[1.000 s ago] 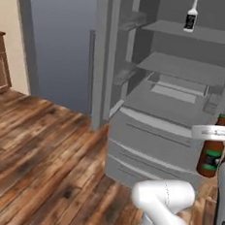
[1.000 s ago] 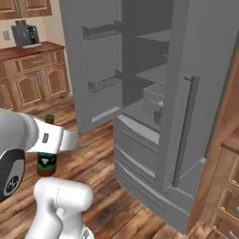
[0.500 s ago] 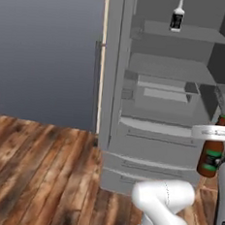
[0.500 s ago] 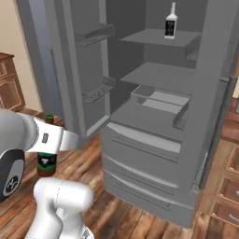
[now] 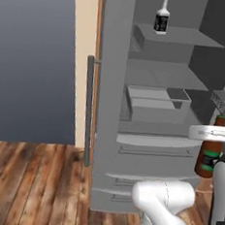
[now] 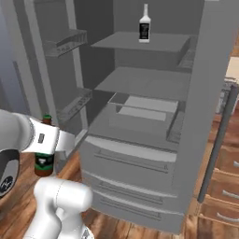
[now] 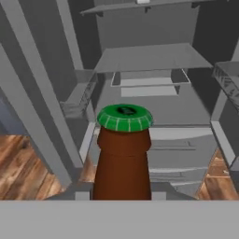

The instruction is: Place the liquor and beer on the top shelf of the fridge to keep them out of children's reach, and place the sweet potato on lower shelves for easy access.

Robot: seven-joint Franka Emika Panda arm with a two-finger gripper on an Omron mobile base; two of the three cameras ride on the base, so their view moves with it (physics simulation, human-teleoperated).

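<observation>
We've got the beer [image 5: 208, 158] upright in our gripper [image 5: 207, 134], fingers closed on its neck, carried in front of the open fridge [image 6: 154, 140] at about the height of the drawers; through the hand camera its green cap [image 7: 124, 116] sits right below us with the shelves beyond. The liquor [image 6: 144, 24] stands upright on the top shelf [image 6: 140, 42], towards the back, well above and apart from the beer. Below it the lower shelves [image 6: 140, 81] sit grey and flat, one carrying a boxy drawer [image 5: 156, 103].
</observation>
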